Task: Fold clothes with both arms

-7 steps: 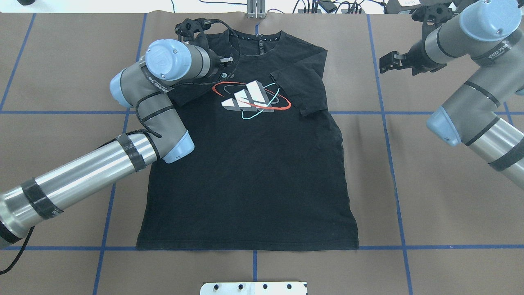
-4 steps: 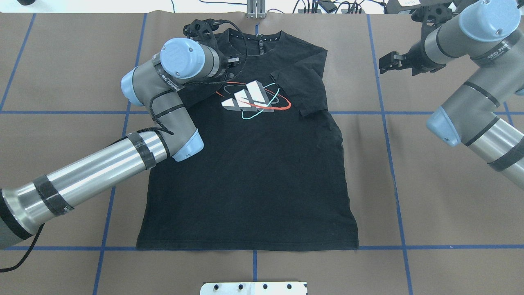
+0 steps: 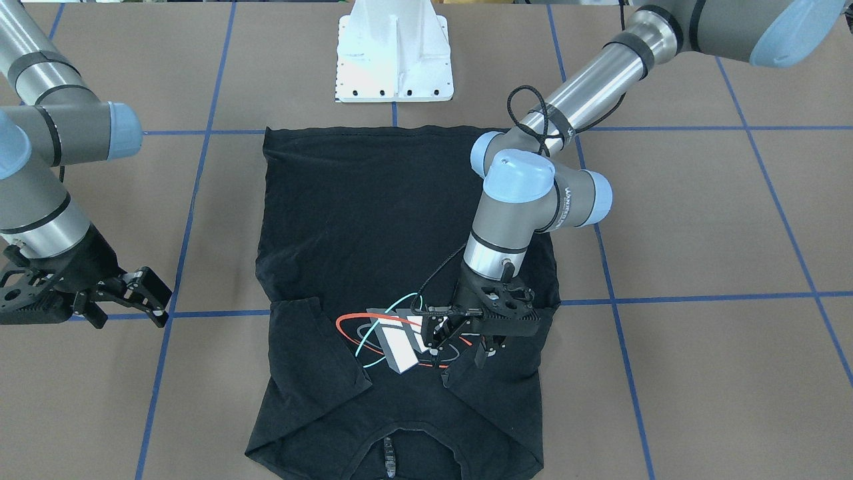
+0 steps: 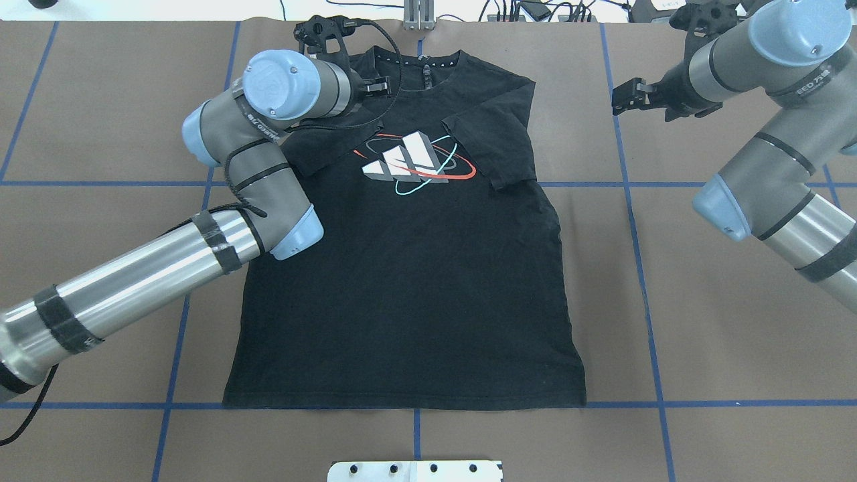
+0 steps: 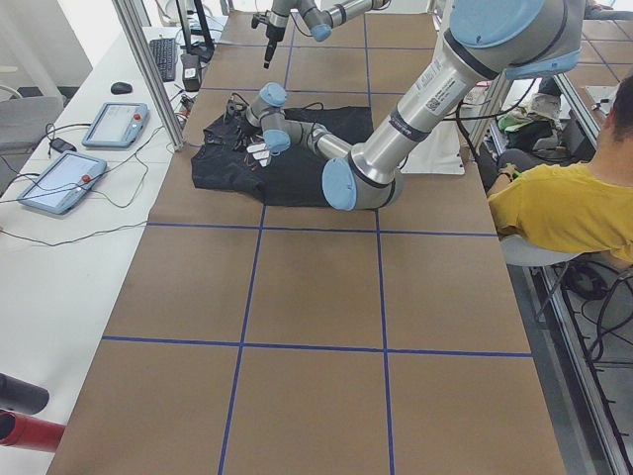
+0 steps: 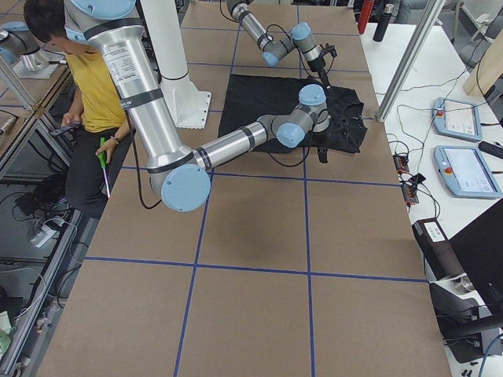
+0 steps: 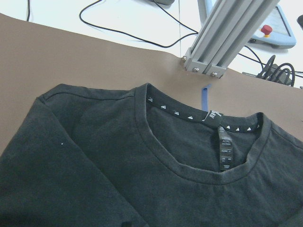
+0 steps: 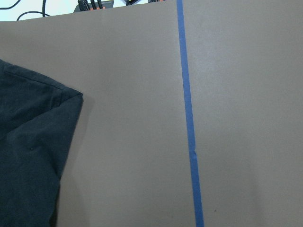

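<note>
Left sleeve (image 3: 490,383) folded in, left tool (image 3: 458,347) backing off!
Its jaws are spread, nothing held; your right tool (image 4: 629,99) waits released beside the T-shirt (image 4: 415,281). Body folds next.

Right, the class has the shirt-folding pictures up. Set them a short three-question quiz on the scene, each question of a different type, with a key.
1. True or false: the right end effector hangs over the T-shirt.
2. Which sleeves lie folded in onto the chest? A neither; B only one; C both.
3. Fill in: the left end effector is over the shirt's ____ end (collar or hem).

Key: 1 false, it is over bare table beside the shirt. 2 C. 3 collar.
</note>
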### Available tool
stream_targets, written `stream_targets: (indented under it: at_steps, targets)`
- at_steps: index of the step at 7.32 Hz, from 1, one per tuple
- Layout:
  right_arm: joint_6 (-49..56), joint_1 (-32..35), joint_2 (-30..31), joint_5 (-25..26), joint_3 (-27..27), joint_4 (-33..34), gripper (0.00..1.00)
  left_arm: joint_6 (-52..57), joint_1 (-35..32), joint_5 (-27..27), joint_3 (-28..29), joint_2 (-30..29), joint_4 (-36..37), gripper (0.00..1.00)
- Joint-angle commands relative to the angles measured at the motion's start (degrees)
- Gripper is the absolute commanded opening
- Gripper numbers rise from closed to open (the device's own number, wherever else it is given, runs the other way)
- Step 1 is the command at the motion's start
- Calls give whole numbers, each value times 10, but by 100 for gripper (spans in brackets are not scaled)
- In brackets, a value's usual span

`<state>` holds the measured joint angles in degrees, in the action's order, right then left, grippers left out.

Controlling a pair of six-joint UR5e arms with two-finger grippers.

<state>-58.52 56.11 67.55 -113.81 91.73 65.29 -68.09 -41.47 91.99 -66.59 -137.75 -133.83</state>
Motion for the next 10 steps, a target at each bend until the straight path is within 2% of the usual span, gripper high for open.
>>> stream_targets:
  at_steps: [1,2,3,4,5,6,8,10]
  targets:
    - [-81,-48,24,43,64,3,100,45,0,23,-193,151,1,100]
    - [-113,-80,55,67,107,4,100,45,0,28,-279,221,1,100]
    - [-135,-111,98,91,157,5,100,45,1,56,-327,263,1,100]
    - [-159,-147,143,117,206,6,100,40,5,101,-345,281,0,100]
    - [-193,-189,180,153,245,6,100,38,8,119,-379,325,-1,100]
    - [-224,-232,214,185,286,6,100,38,29,114,-416,383,-3,100]
    - [-293,-341,280,282,349,6,100,29,92,60,-480,475,-4,100]
    - [-333,-416,297,357,363,6,100,-43,202,-27,-485,499,-3,100]
